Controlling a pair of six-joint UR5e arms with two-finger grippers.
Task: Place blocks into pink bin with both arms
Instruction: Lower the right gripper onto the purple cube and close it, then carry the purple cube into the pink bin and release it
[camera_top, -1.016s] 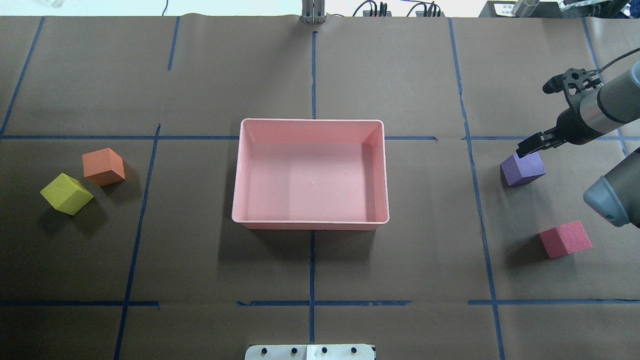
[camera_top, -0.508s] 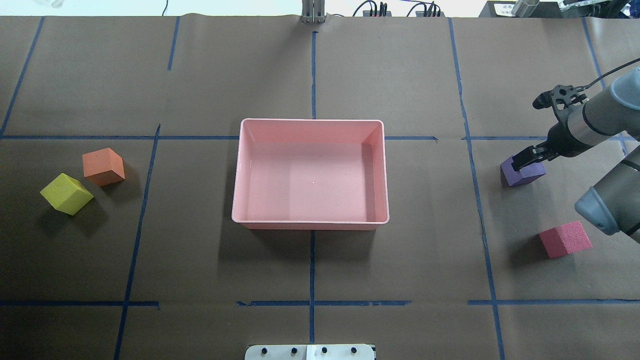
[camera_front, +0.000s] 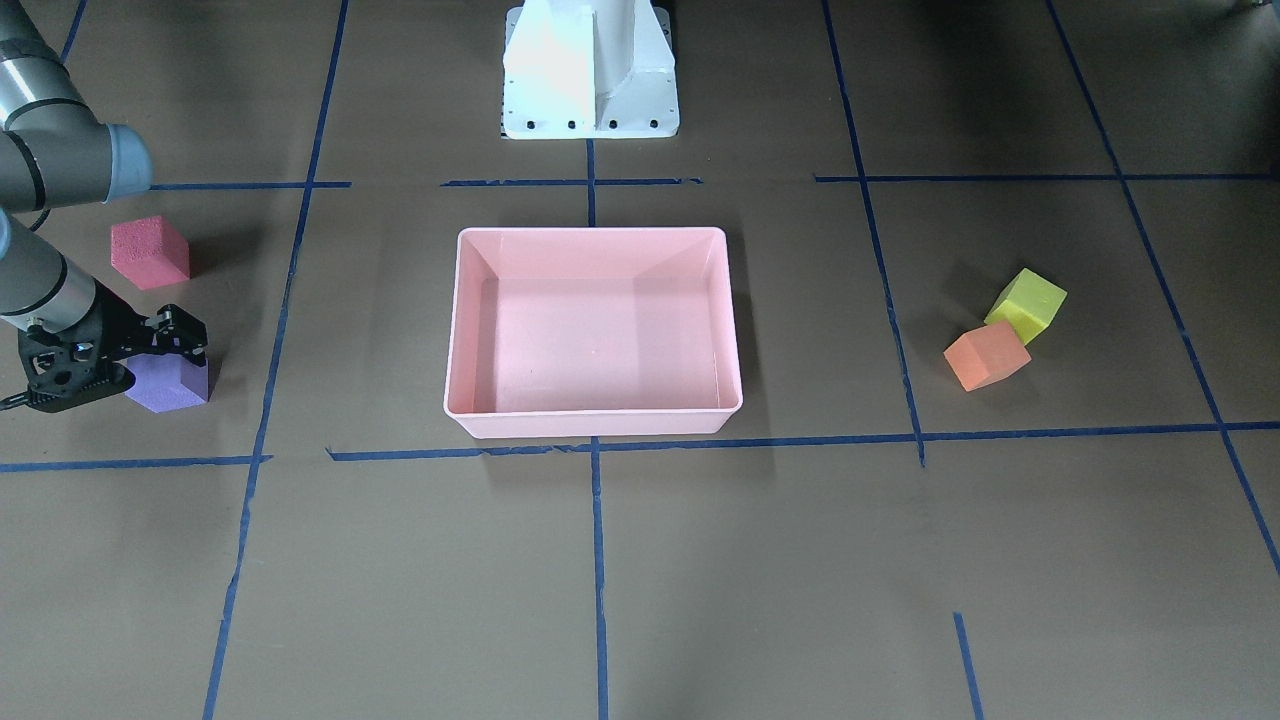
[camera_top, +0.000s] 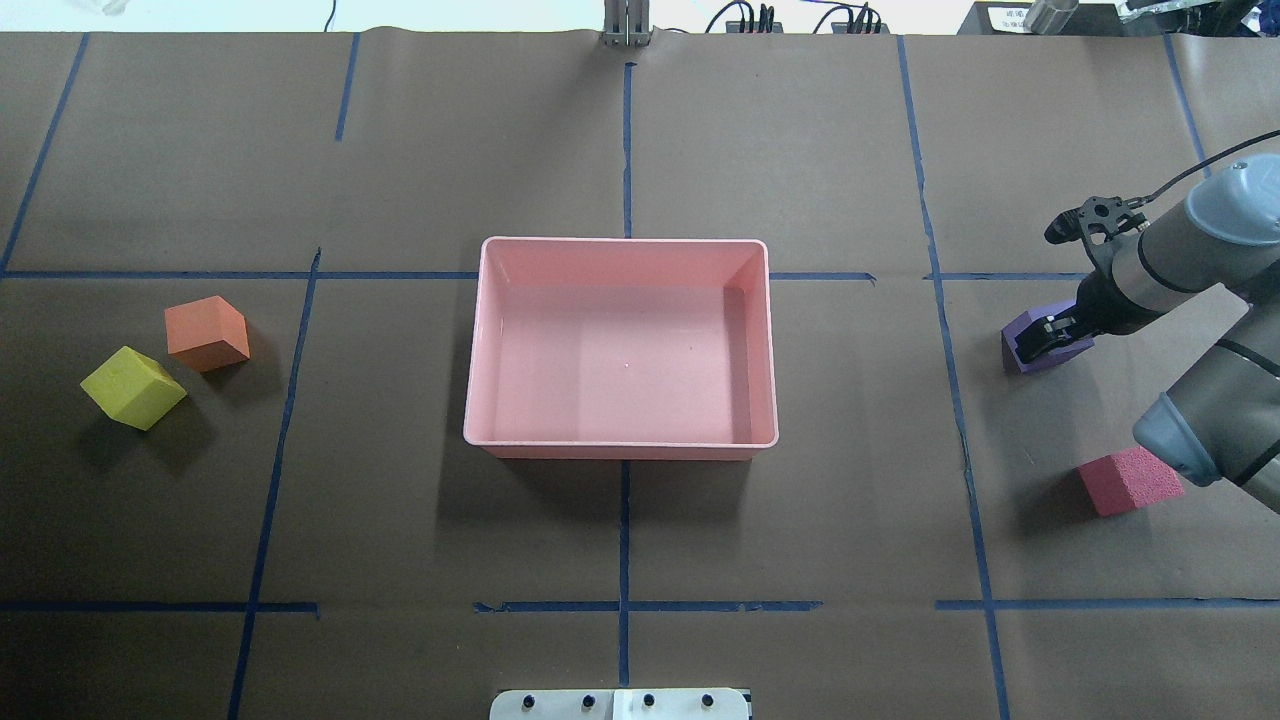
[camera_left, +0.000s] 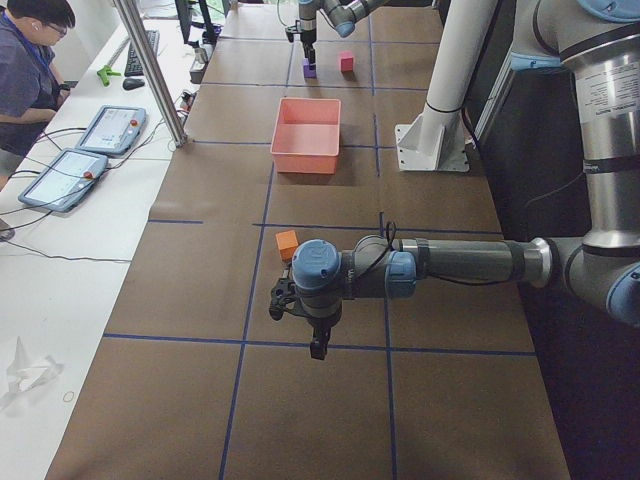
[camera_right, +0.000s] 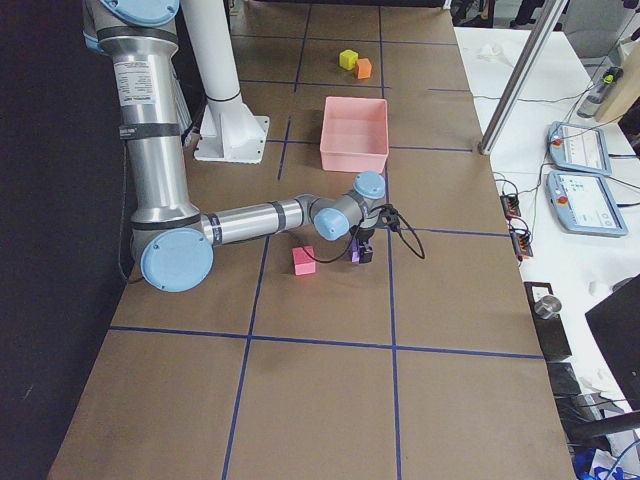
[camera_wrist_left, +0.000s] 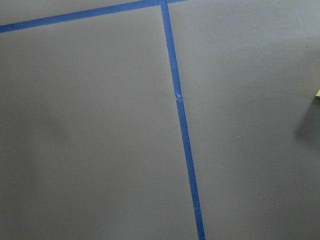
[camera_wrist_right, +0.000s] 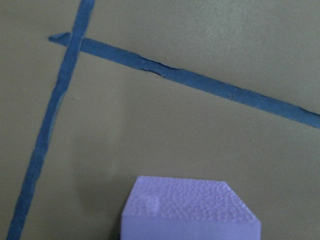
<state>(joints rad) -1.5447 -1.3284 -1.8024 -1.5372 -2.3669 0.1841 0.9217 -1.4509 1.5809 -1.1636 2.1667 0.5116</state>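
Note:
The pink bin (camera_top: 620, 241) stands in the table's middle, with nothing in it. The purple block (camera_top: 1016, 340) and the red block (camera_top: 1126, 481) lie on its right. The orange block (camera_top: 207, 333) and the yellow-green block (camera_top: 132, 387) lie on its left. My right gripper (camera_top: 1046, 337) is low over the purple block (camera_front: 178, 388), open, with a finger on either side of it. The block fills the bottom of the right wrist view (camera_wrist_right: 190, 210). My left gripper (camera_left: 316, 344) hangs above bare table near the orange block (camera_left: 287, 243); I cannot tell if it is open.
Blue tape lines cross the brown table cover. The white pedestal base (camera_front: 590, 70) stands in front of the bin on the robot's side. An operator and tablets are beside the table's far edge (camera_left: 30, 60). The right arm's wrist (camera_top: 1200, 440) hangs over the red block's edge.
My right gripper has come down from above and behind the purple block to sit low around it. The blocks and the bin have not moved.

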